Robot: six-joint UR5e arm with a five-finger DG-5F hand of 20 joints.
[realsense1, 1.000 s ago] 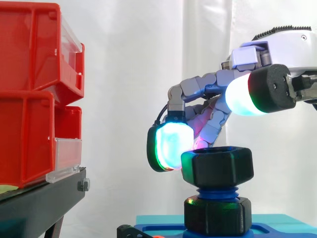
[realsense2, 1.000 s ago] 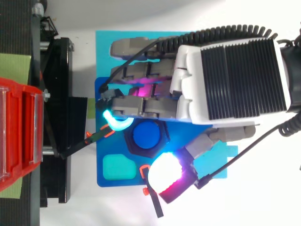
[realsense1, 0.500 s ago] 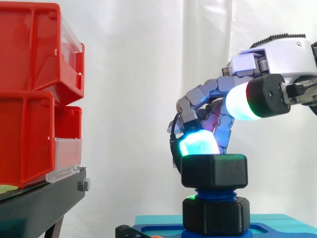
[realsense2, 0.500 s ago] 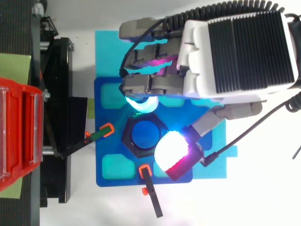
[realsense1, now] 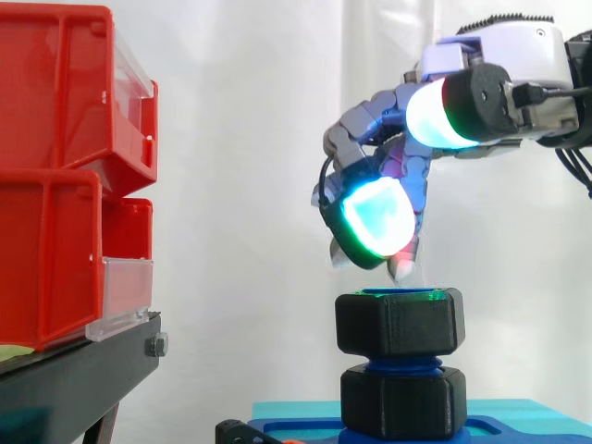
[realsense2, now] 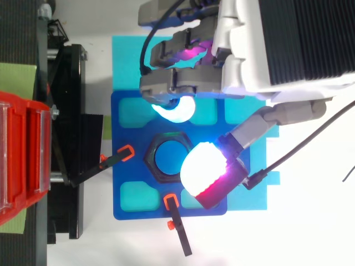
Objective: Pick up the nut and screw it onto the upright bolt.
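**Hand Above Nut, Not Grasping**

The hand (realsense1: 504, 46) hangs above the black hex nut (realsense1: 399, 322), apart from it, with its fingers curled and grasping nothing. The nut sits level at the top of the upright blue bolt (realsense1: 400, 363), above a second black nut (realsense1: 403, 402) on the blue base plate (realsense2: 125, 166).

We see the nut (realsense1: 399, 322) as matt black plastic with a faintly grainy skin. The bolt (realsense2: 168, 157) is smooth blue plastic, like the base plate (realsense2: 123, 172). The hand (realsense2: 244, 55) wears a smooth white plastic shell, a ribbed black panel and dull grey links. Its pads (realsense1: 375, 220) look milky. The bins (realsense1: 55, 213) are glossy red plastic, and the curtain (realsense1: 240, 139) is soft white cloth.
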